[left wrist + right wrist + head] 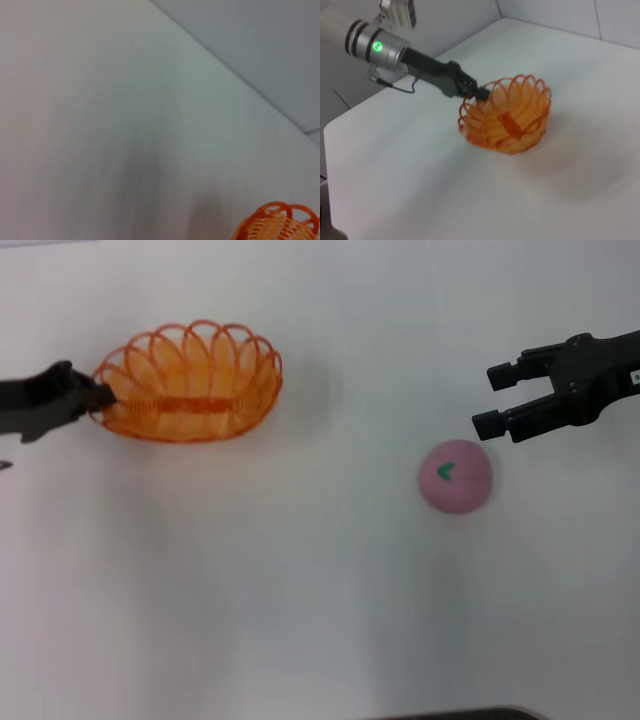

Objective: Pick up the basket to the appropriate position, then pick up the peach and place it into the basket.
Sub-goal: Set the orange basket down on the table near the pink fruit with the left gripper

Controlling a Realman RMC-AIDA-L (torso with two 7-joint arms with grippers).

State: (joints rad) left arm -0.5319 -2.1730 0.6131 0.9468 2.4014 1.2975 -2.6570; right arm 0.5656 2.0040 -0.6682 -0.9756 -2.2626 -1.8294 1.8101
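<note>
Head view: left pincer (pixel 100 395) closed on the left end of the basket (pixel 188 382), gripping its looped rim; basket on the far left part of the white desk (pixel 300 590), tilted. Right pincer (pixel 500 400) open wide, holding nothing, hovering just beyond the peach (pixel 455 476), apart from it. Peach on the desk's right half, green leaf mark up, well apart from the basket.

Left wrist view: only a bit of basket rim (pixel 280 222) at the corner, over bare desk (pixel 125 125).

Right wrist view: left pincer (pixel 479 92) clamped on the rim of the basket (pixel 507 120), basket tipped, flat orange strip showing inside.
</note>
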